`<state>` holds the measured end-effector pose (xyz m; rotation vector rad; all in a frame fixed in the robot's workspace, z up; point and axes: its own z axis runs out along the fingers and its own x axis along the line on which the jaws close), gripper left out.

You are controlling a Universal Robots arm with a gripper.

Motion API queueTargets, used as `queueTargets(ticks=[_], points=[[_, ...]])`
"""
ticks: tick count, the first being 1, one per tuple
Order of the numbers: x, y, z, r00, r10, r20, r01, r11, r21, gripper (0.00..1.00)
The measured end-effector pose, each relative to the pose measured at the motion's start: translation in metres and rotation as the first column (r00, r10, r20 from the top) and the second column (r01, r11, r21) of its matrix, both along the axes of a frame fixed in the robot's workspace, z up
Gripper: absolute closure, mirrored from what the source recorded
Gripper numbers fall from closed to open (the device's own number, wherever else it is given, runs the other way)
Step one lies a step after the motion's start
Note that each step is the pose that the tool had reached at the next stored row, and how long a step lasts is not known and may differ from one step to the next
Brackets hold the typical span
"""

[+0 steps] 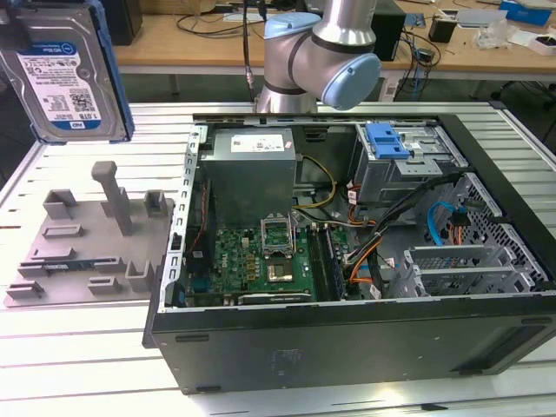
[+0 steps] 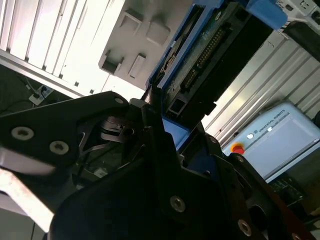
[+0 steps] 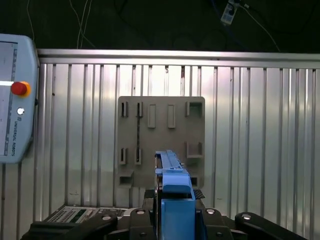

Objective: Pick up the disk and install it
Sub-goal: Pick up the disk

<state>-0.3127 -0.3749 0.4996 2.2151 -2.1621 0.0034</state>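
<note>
One flat silver disk with blue plastic rails hangs clamped in the black gripper above the grey plastic fixture tray, at the exterior view's left; gripped at one end, it could twist loose.

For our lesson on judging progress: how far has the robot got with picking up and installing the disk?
Done: the disk is picked up, hanging in the air above the grey fixture tray. In hand: the gripper is shut on its blue-railed edge. Left: installing it; the disk is outside the open computer case.
</note>
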Motion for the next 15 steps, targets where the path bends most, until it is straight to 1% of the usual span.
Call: queueTargets(ticks=[2, 5, 7, 12, 13, 15], points=[[0.008, -0.0060, 0.0009, 1.0000, 0.000, 0.0000, 0.000, 1.0000, -0.0001, 0.63], [0.018, -0.0134, 0.0019, 1.0000, 0.000, -0.0001, 0.000, 1.0000, -0.0001, 0.63], [0.027, -0.0203, 0.0024, 1.0000, 0.000, 0.0000, 0.000, 1.0000, 0.0000, 0.63], [0.047, -0.0334, 0.0031, 1.0000, 0.000, -0.0002, 0.000, 1.0000, 0.0002, 0.63], [0.054, -0.0385, 0.0033, 1.0000, 0.000, -0.0002, 0.000, 1.0000, 0.0003, 0.63], [0.061, -0.0434, 0.0034, 1.0000, 0.000, -0.0002, 0.000, 1.0000, 0.0006, 0.63]])
